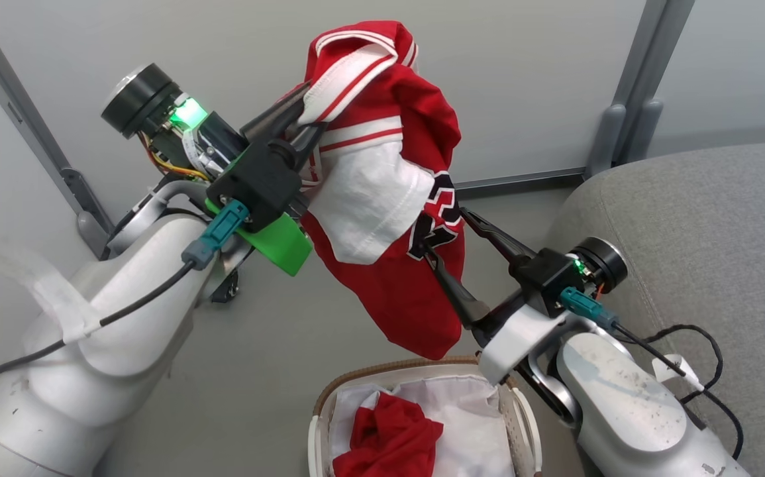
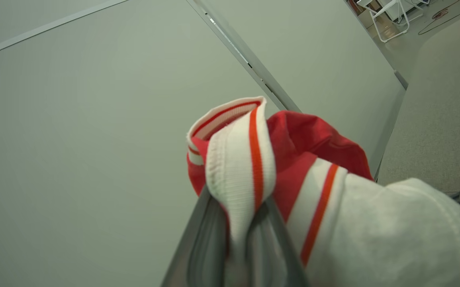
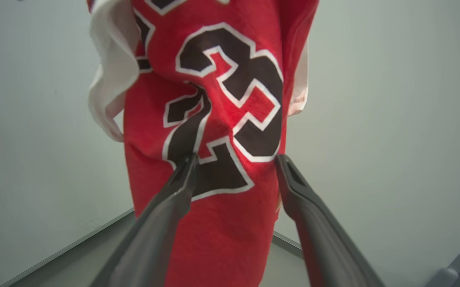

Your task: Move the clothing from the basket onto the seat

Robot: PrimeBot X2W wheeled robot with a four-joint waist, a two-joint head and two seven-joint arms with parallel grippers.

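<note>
The left gripper [image 1: 304, 112] pinches the jersey [image 1: 389, 298] by its striped trim, hoisting it clear above the basket [image 1: 349, 381]. The right gripper [image 1: 447, 233], fingers spread, straddles the numerals, likely to steady the drape. The seat [image 1: 707, 218] waits at right, and another red garment [image 1: 392, 437] lies in the basket.

A red jersey [image 3: 214, 223] is seen hanging from 12 o'clock down past the centre, printed with large black numerals [image 3: 230, 99] outlined in white. White fabric [image 3: 110, 71] is draped at 10 o'clock. The right gripper [image 3: 235, 159] is held spread, its two dark fingers [image 3: 154, 227] rising from 6 o'clock, tips set against the numerals. A pale grey wall [image 3: 393, 119] is seen behind.
</note>
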